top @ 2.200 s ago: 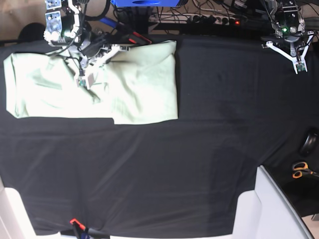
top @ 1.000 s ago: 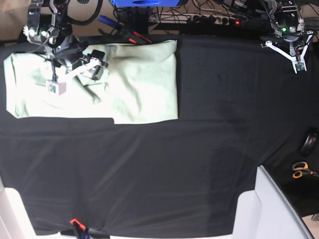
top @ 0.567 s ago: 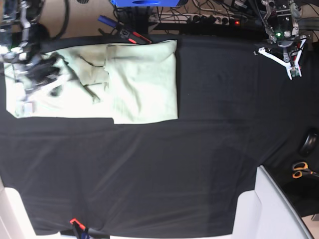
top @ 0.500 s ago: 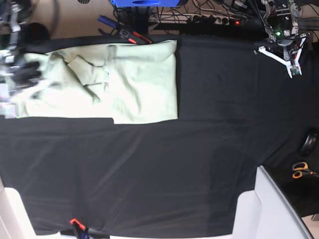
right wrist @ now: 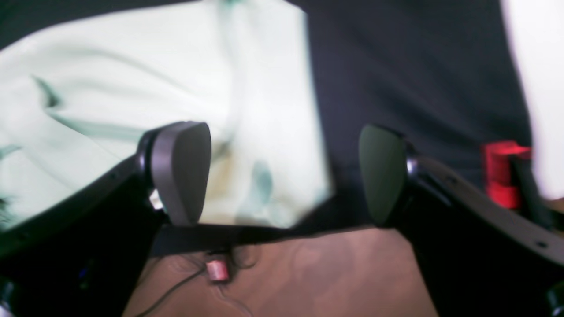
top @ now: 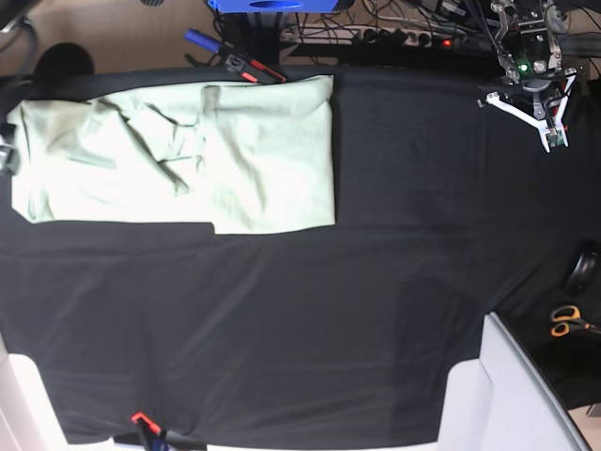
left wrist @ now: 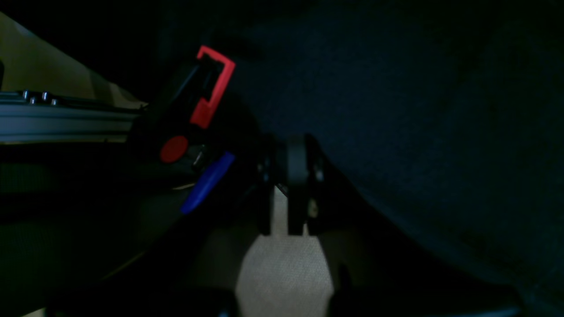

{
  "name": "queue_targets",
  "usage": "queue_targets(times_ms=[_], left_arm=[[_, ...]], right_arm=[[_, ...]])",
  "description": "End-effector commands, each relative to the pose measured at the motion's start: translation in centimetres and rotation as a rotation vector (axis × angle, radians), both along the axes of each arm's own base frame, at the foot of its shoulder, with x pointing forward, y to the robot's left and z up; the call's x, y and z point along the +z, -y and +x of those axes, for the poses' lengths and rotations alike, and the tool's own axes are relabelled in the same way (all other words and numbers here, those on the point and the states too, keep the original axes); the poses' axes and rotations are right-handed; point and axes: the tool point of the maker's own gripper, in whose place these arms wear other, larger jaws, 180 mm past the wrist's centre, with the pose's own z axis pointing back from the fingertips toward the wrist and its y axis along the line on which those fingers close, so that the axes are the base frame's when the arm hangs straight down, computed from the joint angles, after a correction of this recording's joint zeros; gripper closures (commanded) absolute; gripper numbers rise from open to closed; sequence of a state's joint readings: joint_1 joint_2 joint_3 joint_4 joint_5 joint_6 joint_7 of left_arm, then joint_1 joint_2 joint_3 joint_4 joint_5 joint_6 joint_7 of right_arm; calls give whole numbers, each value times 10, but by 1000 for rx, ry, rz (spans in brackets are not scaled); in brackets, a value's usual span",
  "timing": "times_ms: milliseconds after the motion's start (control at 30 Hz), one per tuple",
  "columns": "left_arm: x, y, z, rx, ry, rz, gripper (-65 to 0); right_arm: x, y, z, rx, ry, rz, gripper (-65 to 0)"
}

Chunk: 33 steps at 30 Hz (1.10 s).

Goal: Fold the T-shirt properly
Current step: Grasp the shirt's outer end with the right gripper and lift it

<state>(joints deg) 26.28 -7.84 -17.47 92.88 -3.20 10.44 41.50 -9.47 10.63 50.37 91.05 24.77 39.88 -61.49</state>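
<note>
Overhead, black table cloth point(top: 310, 319) (T-shirt point(top: 178, 155) far-left)

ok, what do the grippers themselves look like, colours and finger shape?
Left gripper: white angled struts under a dark metal body with a green light; its fingers are black. Right gripper: black arms ending in rounded grey pads.
</note>
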Motion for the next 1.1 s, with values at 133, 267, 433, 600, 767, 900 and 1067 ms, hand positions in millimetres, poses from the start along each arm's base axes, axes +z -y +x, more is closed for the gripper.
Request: queue_targets(times_ms=[133, 267, 433, 600, 767, 900, 1067], left_arm=[[9, -6, 3, -9, 17, 34, -52], [8, -6, 0, -9, 10, 34, -52], [8, -8, -1, -5, 10, 36, -52], [8, -8, -1, -5, 10, 36, -52], [6, -4, -1, -6, 9, 28, -50], [6, -4, -1, -6, 9, 28, -50], [7, -7, -4, 2, 7, 32, -50]], right_arm=[[12, 1, 16, -1, 42, 0, -499], [17, -1, 28, 7, 67, -1, -498], [26, 11, 46, 79, 53, -194, -409], [18, 15, 62, 151, 21, -484, -402], [21, 12, 71, 162, 46, -683, -402], [35, 2, 79, 151, 107, -666, -412], [32, -28, 68, 220, 99, -339, -482]])
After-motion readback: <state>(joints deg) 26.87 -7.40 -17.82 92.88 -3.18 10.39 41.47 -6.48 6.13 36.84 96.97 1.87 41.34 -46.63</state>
